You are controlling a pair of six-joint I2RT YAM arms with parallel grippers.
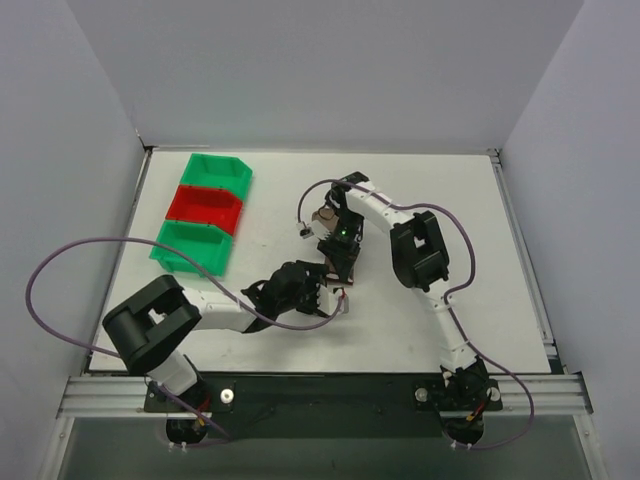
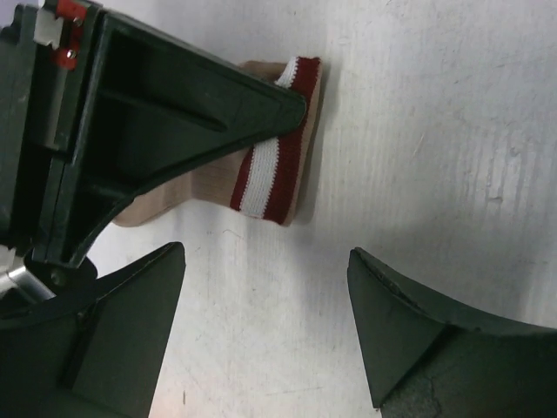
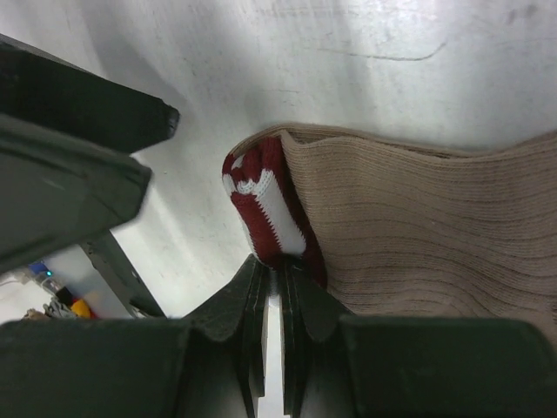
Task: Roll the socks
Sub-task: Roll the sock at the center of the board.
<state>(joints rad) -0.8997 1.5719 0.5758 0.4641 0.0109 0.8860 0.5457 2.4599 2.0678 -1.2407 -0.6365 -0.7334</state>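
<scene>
At the near edge of the white counter (image 1: 450, 200), the black-and-white left arm (image 1: 200, 315) lay low, reaching from its base on the left toward the middle. Its left pincer (image 2: 265, 252) was spread wide, both dark fingers over bare counter just short of the cuff and holding nothing.

Just beyond it lay the tan ribbed knit sock (image 3: 418, 226), resting on the counter near the centre. Its maroon, white-striped cuff (image 2: 265, 174) pointed toward the left pincer. The right pincer (image 3: 280, 266) was pressed together on that cuff, pinching its edge so that the fabric bunched up between the fingers.

The black-and-white right arm (image 1: 425, 255) rose from its base on the right and bent at a raised elbow. It then arched over and came down on the sock from the far side. A small green light (image 1: 343, 237) glowed near its wrist.

Farther back on the left, three open plastic bins stood touching in a row: a green bin (image 1: 192, 245), a red bin (image 1: 207, 205), and a second green bin (image 1: 218, 172) farthest away.
</scene>
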